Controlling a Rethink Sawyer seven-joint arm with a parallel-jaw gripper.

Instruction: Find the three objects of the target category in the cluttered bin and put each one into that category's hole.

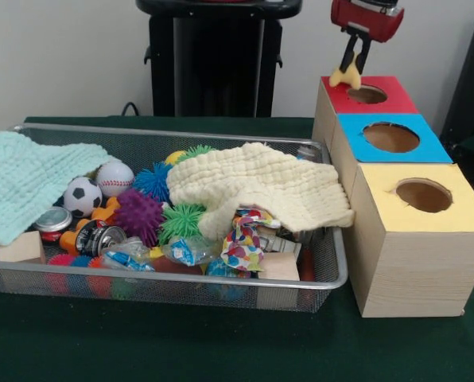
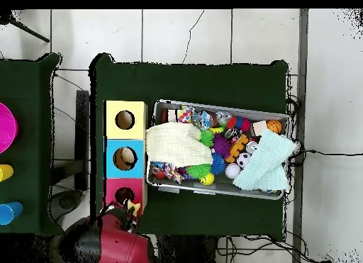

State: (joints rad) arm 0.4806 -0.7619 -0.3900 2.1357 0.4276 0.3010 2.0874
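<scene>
My gripper (image 1: 355,65) hangs above the back left corner of the red-topped box (image 1: 342,100) and is shut on a small yellow plush animal (image 1: 345,77). The plush dangles just left of the round hole (image 1: 367,95). In the overhead view the gripper (image 2: 125,212) sits over the red box beside the hole (image 2: 124,196). The wire mesh bin (image 1: 181,132) lies to the left, full of clutter. An orange toy (image 1: 106,210) shows partly among the balls. I cannot make out the brown-orange or the striped plush.
The blue-topped box (image 1: 432,148) and the yellow-topped box (image 1: 460,213) stand in a row in front of the red one. A cream cloth (image 1: 261,185) and a pale green cloth (image 1: 26,179) cover parts of the bin. A soccer ball (image 1: 82,195), a baseball (image 1: 114,177) and spiky balls (image 1: 137,216) lie between them.
</scene>
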